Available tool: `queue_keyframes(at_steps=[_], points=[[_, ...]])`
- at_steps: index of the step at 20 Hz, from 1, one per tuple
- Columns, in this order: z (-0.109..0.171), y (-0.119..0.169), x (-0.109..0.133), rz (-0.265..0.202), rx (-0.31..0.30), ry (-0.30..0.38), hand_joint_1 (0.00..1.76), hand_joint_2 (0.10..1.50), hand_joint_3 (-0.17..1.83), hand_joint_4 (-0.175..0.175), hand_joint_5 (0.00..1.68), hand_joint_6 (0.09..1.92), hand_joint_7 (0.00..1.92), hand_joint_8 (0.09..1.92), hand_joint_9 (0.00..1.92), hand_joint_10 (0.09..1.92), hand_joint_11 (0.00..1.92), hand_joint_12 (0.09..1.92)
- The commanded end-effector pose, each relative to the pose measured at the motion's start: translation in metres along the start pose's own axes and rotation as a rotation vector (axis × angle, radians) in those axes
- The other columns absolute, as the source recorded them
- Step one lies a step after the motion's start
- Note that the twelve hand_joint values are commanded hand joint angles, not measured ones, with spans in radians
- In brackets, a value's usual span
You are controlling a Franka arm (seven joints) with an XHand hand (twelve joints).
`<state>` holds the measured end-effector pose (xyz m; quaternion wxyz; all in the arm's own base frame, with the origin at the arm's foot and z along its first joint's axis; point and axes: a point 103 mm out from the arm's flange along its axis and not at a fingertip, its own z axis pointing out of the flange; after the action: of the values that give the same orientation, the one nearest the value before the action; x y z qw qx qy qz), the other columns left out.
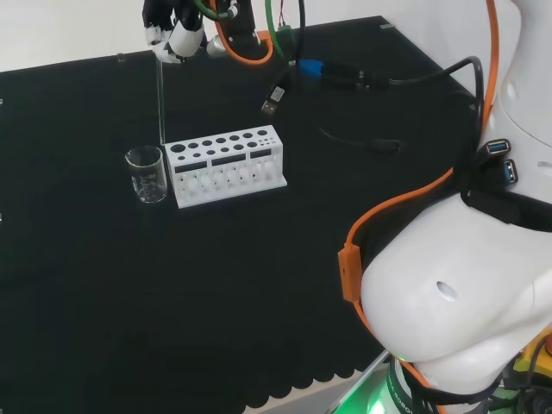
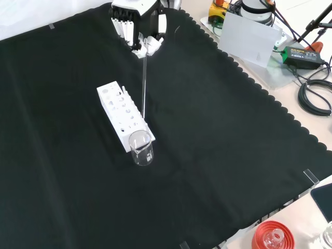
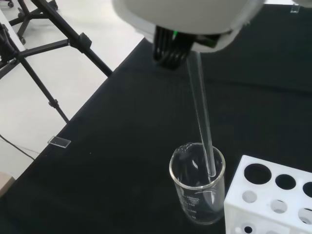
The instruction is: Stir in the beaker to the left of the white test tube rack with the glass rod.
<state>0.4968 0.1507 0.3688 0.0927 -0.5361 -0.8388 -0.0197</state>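
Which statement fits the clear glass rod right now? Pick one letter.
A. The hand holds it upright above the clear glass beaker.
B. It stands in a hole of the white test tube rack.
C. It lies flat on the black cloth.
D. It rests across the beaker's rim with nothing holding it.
A: the black and white hand grips the top of the clear glass rod, which hangs toward the clear glass beaker beside the white test tube rack.
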Motion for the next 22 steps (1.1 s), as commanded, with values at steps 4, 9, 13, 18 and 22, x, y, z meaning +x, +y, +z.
queue_keyframes(at_steps=[4,9,13,18,22], points=[[0.010,0.019,0.010,-0.035,0.024,0.005,1.32,0.60,0.82,-0.175,1.11,0.82,1.35,0.82,1.68,0.60,1.60,0.73],[0.020,0.035,0.018,-0.051,0.041,0.008,1.32,0.60,0.82,-0.175,1.11,0.82,1.35,0.82,1.68,0.60,1.60,0.73],[0.022,0.044,0.022,-0.066,0.048,0.008,1.32,0.60,0.82,-0.175,1.11,0.81,1.35,0.82,1.68,0.60,1.60,0.73],[0.028,0.056,0.020,-0.076,0.062,0.019,1.32,0.60,0.82,-0.175,1.11,0.81,1.35,0.82,1.68,0.59,1.60,0.73],[0.032,0.064,0.013,-0.082,0.072,0.030,1.32,0.60,0.82,-0.175,1.11,0.81,1.35,0.82,1.69,0.59,1.60,0.73]])
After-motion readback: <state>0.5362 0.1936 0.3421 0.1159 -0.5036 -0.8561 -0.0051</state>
